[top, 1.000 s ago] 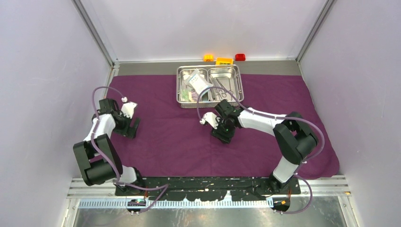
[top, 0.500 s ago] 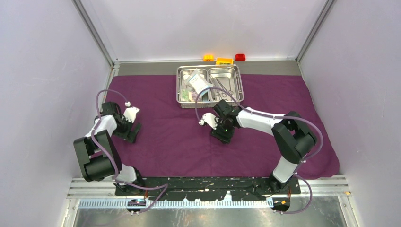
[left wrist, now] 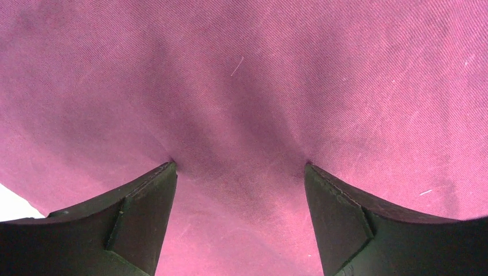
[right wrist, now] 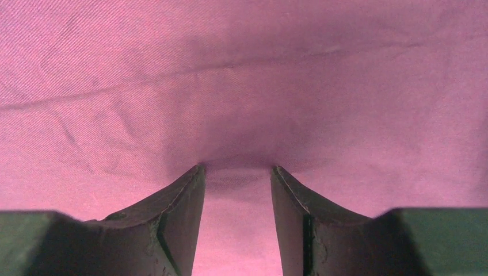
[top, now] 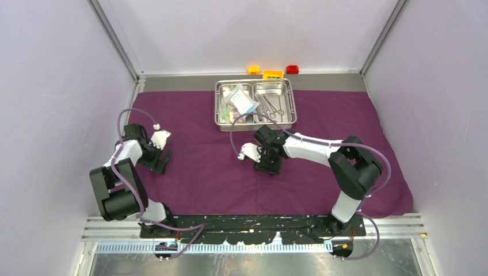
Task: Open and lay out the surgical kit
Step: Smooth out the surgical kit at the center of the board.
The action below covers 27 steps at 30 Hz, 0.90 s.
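Observation:
The dark-purple cloth [top: 207, 172] lies spread flat over the table. At its far edge stands the steel tray [top: 217, 107], with clear packets [top: 241, 101] in its left compartment and thin steel instruments [top: 274, 107] in its right one. My left gripper [top: 161, 163] points down at the cloth's left part; in the left wrist view it [left wrist: 240, 167] is open wide, both tips pressing the cloth [left wrist: 247, 86]. My right gripper [top: 268, 167] is at the cloth's middle, just in front of the tray. It [right wrist: 237, 168] is open more narrowly, tips dug into the cloth [right wrist: 241, 86], which dimples around them.
Yellow [top: 254, 70], orange [top: 273, 73] and red [top: 292, 69] toy bricks sit behind the tray on the bare table strip. Pale walls close in the left, right and back. A crease [right wrist: 115, 92] runs across the cloth beyond my right fingers.
My right gripper turned a little on the cloth, its jaws narrowing slightly. My left gripper shifted slightly nearer and stayed open.

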Tool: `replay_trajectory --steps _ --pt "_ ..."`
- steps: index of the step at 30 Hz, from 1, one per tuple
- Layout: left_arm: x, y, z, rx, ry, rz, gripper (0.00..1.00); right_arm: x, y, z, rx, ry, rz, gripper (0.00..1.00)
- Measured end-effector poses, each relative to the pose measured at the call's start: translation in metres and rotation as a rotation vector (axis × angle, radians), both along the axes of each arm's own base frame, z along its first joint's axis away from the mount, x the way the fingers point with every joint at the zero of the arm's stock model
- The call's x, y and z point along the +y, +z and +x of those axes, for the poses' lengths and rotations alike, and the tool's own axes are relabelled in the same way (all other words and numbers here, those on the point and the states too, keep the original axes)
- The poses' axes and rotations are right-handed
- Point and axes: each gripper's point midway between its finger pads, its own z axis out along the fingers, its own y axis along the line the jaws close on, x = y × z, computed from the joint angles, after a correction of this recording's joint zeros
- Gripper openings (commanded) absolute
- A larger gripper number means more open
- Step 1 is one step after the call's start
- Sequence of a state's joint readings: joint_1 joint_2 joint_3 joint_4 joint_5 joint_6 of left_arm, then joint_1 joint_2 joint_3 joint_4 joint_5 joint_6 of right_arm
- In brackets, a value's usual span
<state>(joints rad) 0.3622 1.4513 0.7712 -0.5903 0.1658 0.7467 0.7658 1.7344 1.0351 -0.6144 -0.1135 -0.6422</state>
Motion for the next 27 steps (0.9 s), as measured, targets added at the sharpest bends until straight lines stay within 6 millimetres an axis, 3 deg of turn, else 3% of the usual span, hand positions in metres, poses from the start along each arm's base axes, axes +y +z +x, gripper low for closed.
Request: replay_trajectory --steps 11,27 --pt "0.007 0.003 -0.015 -0.011 -0.055 0.087 0.83 0.004 0.003 -0.006 -0.127 0.152 -0.084 0.50" --pt "0.010 0.005 -0.048 0.021 -0.128 0.176 0.84 0.002 0.007 -0.011 -0.148 0.189 -0.057 0.50"
